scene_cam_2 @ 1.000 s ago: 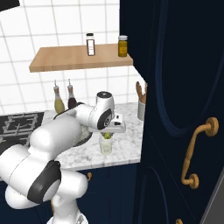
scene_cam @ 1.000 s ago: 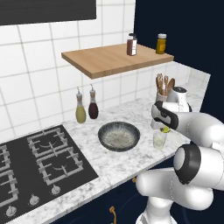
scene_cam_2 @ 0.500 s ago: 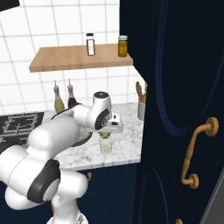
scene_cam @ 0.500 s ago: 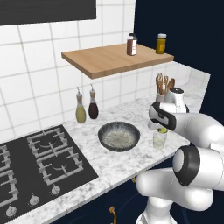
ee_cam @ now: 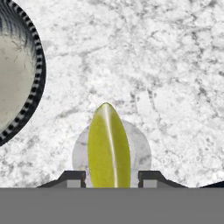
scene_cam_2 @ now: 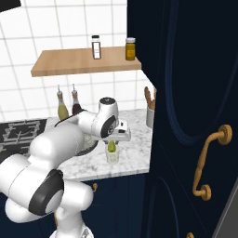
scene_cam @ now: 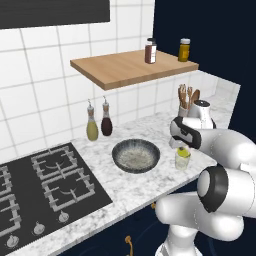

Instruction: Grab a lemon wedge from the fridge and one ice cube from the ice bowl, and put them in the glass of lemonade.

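Hovering directly over the glass of lemonade point(ee_cam: 112, 151), the gripper point(ee_cam: 112, 176) is standing slightly parted, the lemon wedge point(ee_cam: 109, 146) sitting between its fingers point(ee_cam: 73, 177); contact unclear.

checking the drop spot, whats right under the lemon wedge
The glass of lemonade stands directly under the lemon wedge, on the marble counter. The wedge covers the middle of the glass, so its liquid is mostly hidden.
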Controlling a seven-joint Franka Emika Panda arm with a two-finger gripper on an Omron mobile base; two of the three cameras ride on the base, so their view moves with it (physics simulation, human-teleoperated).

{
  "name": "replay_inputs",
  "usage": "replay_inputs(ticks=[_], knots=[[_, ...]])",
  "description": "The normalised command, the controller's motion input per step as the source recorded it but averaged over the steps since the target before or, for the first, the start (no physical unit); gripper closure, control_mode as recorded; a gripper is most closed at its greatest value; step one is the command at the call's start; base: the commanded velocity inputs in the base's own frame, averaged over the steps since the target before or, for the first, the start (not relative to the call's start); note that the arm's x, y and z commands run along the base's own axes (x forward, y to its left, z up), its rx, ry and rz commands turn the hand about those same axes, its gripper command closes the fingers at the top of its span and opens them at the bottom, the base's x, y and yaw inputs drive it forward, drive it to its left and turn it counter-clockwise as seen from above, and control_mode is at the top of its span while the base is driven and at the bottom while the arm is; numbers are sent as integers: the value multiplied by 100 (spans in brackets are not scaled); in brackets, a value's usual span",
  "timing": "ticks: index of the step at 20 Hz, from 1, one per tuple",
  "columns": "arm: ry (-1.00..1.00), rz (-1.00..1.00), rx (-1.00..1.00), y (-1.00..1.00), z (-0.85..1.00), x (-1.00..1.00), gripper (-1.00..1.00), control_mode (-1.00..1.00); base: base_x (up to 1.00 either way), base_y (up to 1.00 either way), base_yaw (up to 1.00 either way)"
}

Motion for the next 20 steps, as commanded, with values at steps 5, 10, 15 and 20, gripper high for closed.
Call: replay_inputs(ticks=[5,10,15,20], knots=[[0,0,0,0,0,0,-100,-100,0,0,0],[0,0,1,0,5,-6,-100,-100,0,0,0],[-1,3,1,0,7,-34,-100,-100,0,0,0],[-3,1,0,4,1,-49,-100,-100,0,0,0]])
